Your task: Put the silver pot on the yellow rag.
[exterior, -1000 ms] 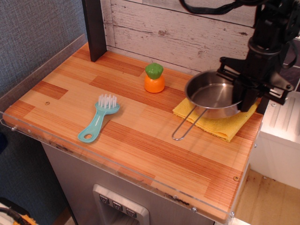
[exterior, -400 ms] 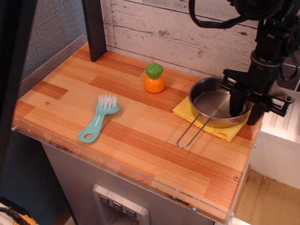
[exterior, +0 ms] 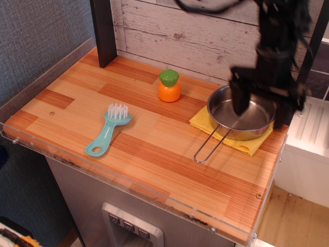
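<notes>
The silver pot sits upright on the yellow rag at the right side of the wooden table. Its wire-loop handle points toward the front left and reaches past the rag onto the wood. My gripper hangs over the pot with its jaws spread wide. One finger is over the pot's left part and the other is near its right rim. It holds nothing. The arm hides the pot's back rim.
An orange toy carrot with a green top stands left of the pot. A teal brush lies mid-left. A black post stands at the back left. A white unit is beyond the table's right edge.
The pot came down from a tilted hold onto the rag. The gripper has let go of its right rim, opened wide and moved up and to the left.
</notes>
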{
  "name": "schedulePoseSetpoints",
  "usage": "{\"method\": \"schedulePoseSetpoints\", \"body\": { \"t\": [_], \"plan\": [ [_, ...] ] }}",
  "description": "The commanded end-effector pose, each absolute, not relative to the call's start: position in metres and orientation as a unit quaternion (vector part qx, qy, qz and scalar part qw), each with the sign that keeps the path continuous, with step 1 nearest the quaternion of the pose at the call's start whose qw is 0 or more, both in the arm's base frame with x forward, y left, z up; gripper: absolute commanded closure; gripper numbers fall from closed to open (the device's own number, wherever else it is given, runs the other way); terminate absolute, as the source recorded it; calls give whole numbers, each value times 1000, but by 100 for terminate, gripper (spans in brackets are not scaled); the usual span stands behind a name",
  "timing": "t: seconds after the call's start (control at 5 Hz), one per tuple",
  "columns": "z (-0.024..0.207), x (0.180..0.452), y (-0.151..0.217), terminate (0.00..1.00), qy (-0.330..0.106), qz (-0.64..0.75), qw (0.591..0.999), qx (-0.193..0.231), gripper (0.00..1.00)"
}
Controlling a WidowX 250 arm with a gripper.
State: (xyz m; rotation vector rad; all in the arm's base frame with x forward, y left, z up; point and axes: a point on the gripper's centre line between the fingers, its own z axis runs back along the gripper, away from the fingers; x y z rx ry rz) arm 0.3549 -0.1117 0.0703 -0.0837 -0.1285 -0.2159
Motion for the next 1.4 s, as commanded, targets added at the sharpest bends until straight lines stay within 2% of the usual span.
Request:
{"method": "schedulePoseSetpoints", "body": {
  "t": [0.0, 0.2, 0.4, 1.0, 1.2],
  "plan": [
    [116, 311, -28, 0, -105, -61, 992, -44, 0],
    [106, 293, 5, 0, -77, -39, 996, -9, 0],
    [100, 285, 15, 0, -67, -40, 997, 14, 0],
    [99, 281, 15, 0, -42, -41, 998, 37, 0],
    [99, 281, 15, 100, -42, -41, 998, 37, 0]
  ]
}}
